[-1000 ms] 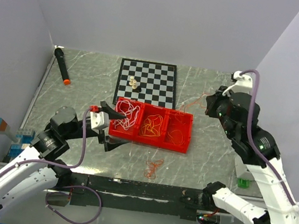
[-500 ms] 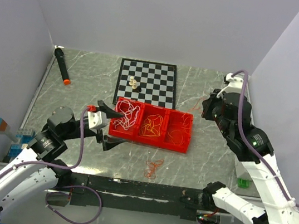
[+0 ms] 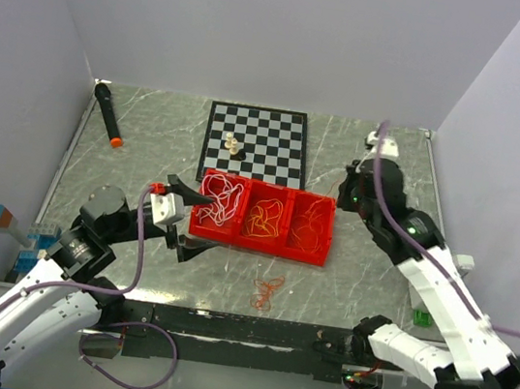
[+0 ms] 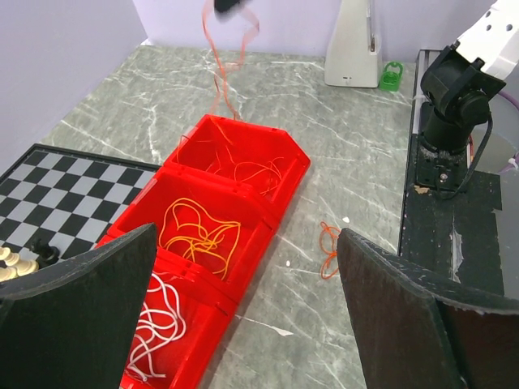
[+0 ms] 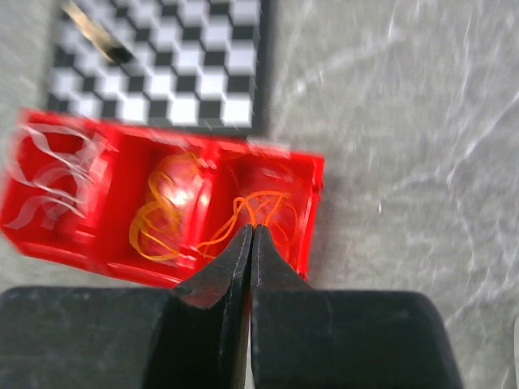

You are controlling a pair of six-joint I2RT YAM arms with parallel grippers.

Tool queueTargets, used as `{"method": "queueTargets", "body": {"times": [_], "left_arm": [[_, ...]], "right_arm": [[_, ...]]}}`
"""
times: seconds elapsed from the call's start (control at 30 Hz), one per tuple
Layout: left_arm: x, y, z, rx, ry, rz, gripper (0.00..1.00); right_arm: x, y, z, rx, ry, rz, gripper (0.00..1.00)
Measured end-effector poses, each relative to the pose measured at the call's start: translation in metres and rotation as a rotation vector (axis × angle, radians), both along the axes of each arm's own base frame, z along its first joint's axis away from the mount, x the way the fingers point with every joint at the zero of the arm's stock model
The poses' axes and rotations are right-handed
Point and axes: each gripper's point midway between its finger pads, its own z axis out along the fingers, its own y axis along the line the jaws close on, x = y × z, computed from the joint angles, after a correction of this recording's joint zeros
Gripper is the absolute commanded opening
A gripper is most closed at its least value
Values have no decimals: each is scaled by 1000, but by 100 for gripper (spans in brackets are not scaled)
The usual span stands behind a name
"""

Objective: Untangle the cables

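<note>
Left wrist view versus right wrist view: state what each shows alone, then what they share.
Left wrist only: the open left fingers, a loose red-orange cable on the table, a green object. Right wrist only: the right fingers pressed shut. Both: the red bin, chessboard, white cable, yellow-orange cable, hanging red-orange cable.

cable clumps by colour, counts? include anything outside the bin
white clump: 1
yellow-orange clump: 1
red-orange: 2, bin clump (counting in the strand hanging from the right gripper over it) and table clump
Total: 4
</note>
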Motion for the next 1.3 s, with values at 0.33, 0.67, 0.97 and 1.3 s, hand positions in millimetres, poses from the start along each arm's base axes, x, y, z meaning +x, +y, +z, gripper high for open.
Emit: {"method": "queueTargets", "body": {"times": [0.33,0.67,0.97,1.3], "left_arm": [[0,1,1,-2,-4,5,97],[2,3,1,-4,0,13,97],[3,3,10,-9,-15,14,97],[4,2,9,-5,-8,14,97]], "right_arm": [[6,8,-117,-97,280,-27,0],[26,31,-179,-96,408,-31,0],[29,28,-220,-138,502,-96,28],[29,30,-167,-61,381,-90,66]]}}
